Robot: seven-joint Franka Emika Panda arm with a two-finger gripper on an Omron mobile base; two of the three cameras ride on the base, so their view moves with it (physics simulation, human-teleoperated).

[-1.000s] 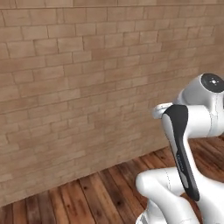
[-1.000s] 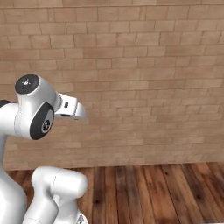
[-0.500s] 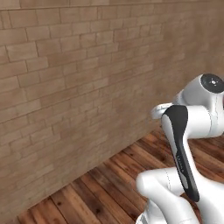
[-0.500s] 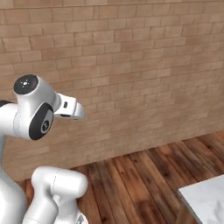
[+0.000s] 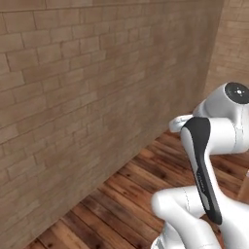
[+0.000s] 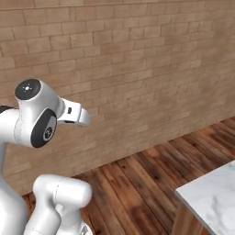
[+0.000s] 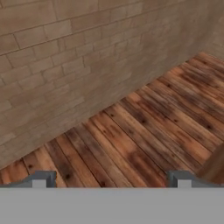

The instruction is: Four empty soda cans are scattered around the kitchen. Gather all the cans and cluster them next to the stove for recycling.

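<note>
The soda cans and the stove are out of view. My gripper [image 7: 109,179] is open, its two dark fingertips [image 7: 40,178] standing wide apart with nothing between them. It points down at the wooden plank floor [image 7: 144,131] in front of a brick wall [image 7: 65,57]. The arm is folded up close over the base, elbow high.
The brick wall [image 6: 137,69] runs close across the front and meets a second wall at a corner [image 5: 214,53] to the right. A white marble counter corner [image 6: 211,197] on a wooden side juts in at the lower right. Bare floor [image 5: 136,189] lies between.
The whole picture has shifted: the base has turned, so the wall slides leftward and the room corner and the marble counter come into view. The arm keeps its pose.
</note>
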